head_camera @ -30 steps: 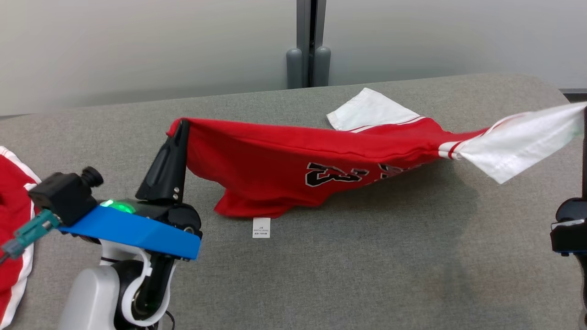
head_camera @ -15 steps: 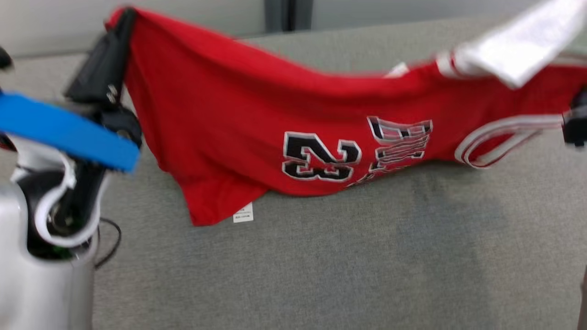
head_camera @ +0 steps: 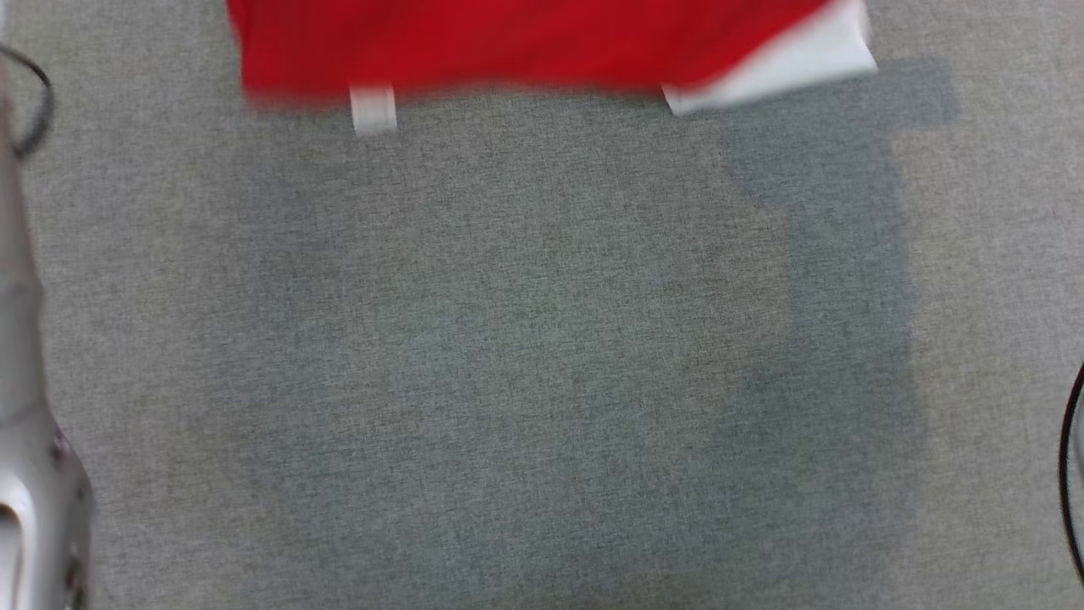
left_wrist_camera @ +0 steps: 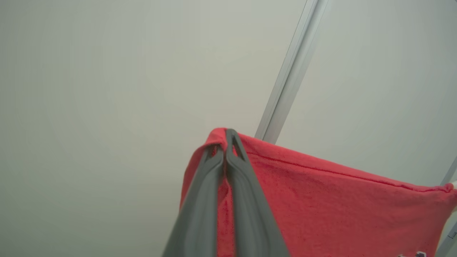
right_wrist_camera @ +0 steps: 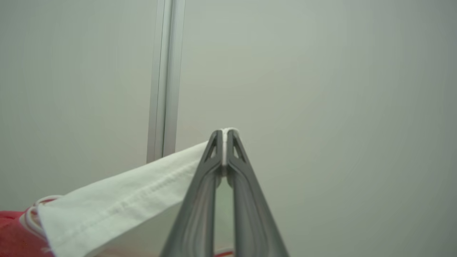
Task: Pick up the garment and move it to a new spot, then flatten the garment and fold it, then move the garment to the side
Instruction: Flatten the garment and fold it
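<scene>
In the head view, the garment (head_camera: 525, 42) runs along the top edge as a blurred red band. Its lower hem hangs over the grey table (head_camera: 542, 356), and whether the hem touches the table cannot be told. A small white label (head_camera: 373, 108) dangles from the hem towards the left. A white sleeve (head_camera: 771, 63) hangs at the right end of the band. A soft shadow (head_camera: 847, 212) lies on the table under the sleeve and runs down the right side. A pale forearm (head_camera: 25, 474) stands along the left edge, with a dark cable (head_camera: 41, 102) looping above it.

In the left wrist view, the left gripper (left_wrist_camera: 225, 136) has its two fingers pressed together, clamped on a corner of the red cloth. The cloth wraps over the fingertips. From there its hemmed edge stretches taut to the right and slightly down, and the body of the garment hangs below it. Behind is a pale wall (left_wrist_camera: 107, 89), crossed by a slanting metal strip (left_wrist_camera: 292, 71).

In the right wrist view, the right gripper (right_wrist_camera: 224, 136) is likewise closed, and the sleeve's hem is pinched between its fingertips. The white cloth slopes down to the left. At the lower left corner it meets the red body and its striped trim. The wall stands behind, with the strip upright here.
</scene>
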Controlling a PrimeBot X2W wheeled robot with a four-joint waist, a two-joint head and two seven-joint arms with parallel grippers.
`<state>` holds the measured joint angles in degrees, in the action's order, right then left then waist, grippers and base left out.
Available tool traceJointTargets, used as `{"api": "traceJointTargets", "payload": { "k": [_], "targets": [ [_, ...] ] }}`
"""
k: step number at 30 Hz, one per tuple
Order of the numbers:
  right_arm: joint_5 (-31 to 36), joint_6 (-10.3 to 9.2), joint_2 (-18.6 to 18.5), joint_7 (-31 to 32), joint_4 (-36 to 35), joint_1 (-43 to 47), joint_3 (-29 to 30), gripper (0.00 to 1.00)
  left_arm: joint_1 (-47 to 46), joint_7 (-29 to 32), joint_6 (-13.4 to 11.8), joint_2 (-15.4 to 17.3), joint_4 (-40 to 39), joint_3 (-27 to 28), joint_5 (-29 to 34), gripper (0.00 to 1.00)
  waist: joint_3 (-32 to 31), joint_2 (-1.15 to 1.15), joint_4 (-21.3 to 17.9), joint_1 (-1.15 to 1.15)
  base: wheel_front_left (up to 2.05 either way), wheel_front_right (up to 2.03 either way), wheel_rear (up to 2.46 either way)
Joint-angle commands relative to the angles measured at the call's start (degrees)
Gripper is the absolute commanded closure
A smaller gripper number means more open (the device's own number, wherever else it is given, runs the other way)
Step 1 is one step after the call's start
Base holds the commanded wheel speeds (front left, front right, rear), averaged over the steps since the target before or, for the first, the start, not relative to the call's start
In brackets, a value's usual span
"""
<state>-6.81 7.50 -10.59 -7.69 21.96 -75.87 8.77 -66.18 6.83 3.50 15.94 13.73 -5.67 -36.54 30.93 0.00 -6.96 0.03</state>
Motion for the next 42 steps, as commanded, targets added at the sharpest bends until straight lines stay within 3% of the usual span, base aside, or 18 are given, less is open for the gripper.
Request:
{"api": "traceJointTargets", "payload": {
  "k": [1, 8, 13, 18, 25, 32, 42],
  "targets": [
    [1.65, -0.02, -0.73, -3.16, 0.82, -2.99, 1.02, 1.00, -3.57, -2.77, 0.32, 0.32, 1.22, 0.22, 1.63, 1.00, 0.06, 0.00, 0.24, -0.03, 0.00, 0.00, 0.00],
    [4.80, -0.02, -0.45, -7.47, -1.36, -6.44, 3.82, 1.00, -8.39, -13.68, 2.26, 0.32, 6.84, -1.65, 4.93, 1.00, 0.01, 0.00, 0.67, -0.03, 0.00, 0.00, 0.00],
    [5.78, -0.02, -1.17, -7.50, -0.53, 2.72, 1.90, 1.00, -2.13, -17.79, 3.07, 0.89, 10.90, -3.14, 5.43, 1.00, 0.50, 0.00, 0.46, -0.03, 0.00, 0.00, 0.00],
    [4.81, -0.02, -1.41, -6.55, 7.24, 15.11, -2.45, 1.00, 8.40, -20.65, 3.47, 0.34, 15.61, -4.96, 6.16, 1.00, -0.68, 0.00, 0.49, -0.03, 0.00, 0.00, 0.00],
    [-1.92, -0.02, -2.22, 2.52, 11.45, 33.31, -5.22, 1.00, 26.98, -21.87, 3.79, -2.25, 17.69, -6.22, 3.81, 1.00, -6.50, 0.00, 1.53, -0.03, 0.00, 0.00, 0.00],
    [-5.04, -0.02, -1.75, 14.40, 0.29, 52.00, -2.07, 1.00, 43.73, -20.28, 3.98, -3.57, 14.06, -8.20, 0.19, 1.00, -12.48, 0.00, 3.08, -0.03, 0.00, 0.00, 0.00],
    [-4.18, -0.02, 6.37, 33.27, -26.28, 74.12, 4.79, 1.00, 57.53, -13.53, 0.60, -6.60, 3.22, -11.10, -3.29, 1.00, -17.95, 0.00, 5.95, -0.03, 0.00, 0.00, 0.00]
  ]
}}
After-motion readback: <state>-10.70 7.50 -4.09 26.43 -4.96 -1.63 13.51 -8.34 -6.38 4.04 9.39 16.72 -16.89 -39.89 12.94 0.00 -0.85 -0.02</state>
